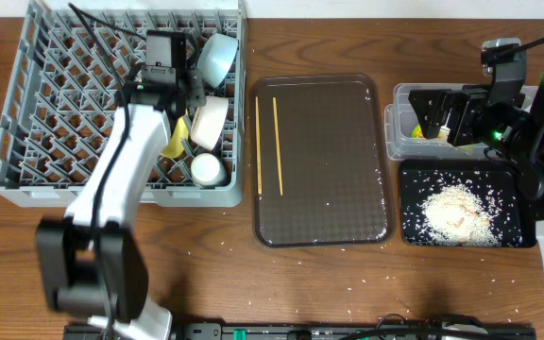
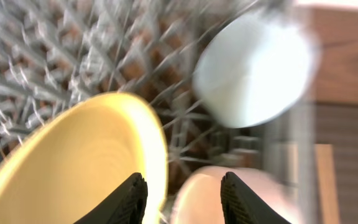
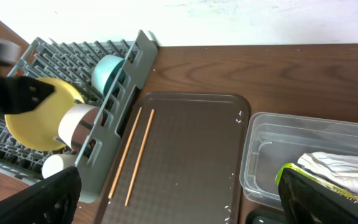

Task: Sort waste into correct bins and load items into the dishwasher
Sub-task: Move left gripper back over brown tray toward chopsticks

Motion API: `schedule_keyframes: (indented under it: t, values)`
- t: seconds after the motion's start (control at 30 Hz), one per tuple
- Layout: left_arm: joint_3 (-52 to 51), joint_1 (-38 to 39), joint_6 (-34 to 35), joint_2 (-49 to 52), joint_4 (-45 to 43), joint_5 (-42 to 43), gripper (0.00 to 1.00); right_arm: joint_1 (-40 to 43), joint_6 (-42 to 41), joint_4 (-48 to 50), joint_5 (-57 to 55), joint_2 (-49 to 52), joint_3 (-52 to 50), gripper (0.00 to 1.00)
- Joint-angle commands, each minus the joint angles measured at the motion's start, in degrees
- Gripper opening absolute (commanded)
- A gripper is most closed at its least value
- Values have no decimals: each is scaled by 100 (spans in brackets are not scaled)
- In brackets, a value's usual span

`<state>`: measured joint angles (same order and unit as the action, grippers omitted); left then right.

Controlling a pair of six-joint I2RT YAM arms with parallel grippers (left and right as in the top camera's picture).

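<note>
Dishware is seen packed along the right side of the grey dish rack [image 1: 55,113] at the far left of the table [image 1: 206,274], while bare pegs are left across the rack's left part. Four pieces are counted there: one light blue bowl [image 1: 217,55] tilted in the far right corner, one white bowl [image 1: 209,121] on its side, one yellow plate [image 1: 178,140] stood on edge, and one small cup [image 1: 206,168] nearest. The left gripper [image 2: 184,180] is held over the plate's rim with its fingers spread. The wrist view is blurred, but nothing appears to be pinched.

To the right, close beside the rack wall, the dark brown serving tray [image 1: 321,161] is laid. Two chopsticks [image 1: 277,146] are found on its left part, parallel, with their long axes running near to far. The rest of its surface is open apart from a few grains.

Further right, the clear tub [image 1: 399,94] is set far and the black tray [image 1: 414,179] near, just beside each other. One white wrapper [image 3: 340,165] and one green-orange packet [image 3: 291,173] are lodged in the tub. The right gripper [image 1: 437,118] is poised over it, fingers wide apart, empty. One heap of rice [image 1: 456,212] is spread on the black tray, and loose grains are scattered along the table's near side.
</note>
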<state>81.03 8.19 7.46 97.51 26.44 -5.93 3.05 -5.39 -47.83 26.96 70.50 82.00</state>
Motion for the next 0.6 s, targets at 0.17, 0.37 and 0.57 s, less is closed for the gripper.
schedule_keyframes:
  t: [0.17,0.37,0.57]
  values:
    - [63,1180,79,-461,461,151,41,26,76,0,-15,2,44,99]
    - [114,1965,568,-391,723,260,42,26,76,0,-15,2,44,99]
    - [129,2280,857,236,1073,404,45,26,76,0,-15,2,44,99]
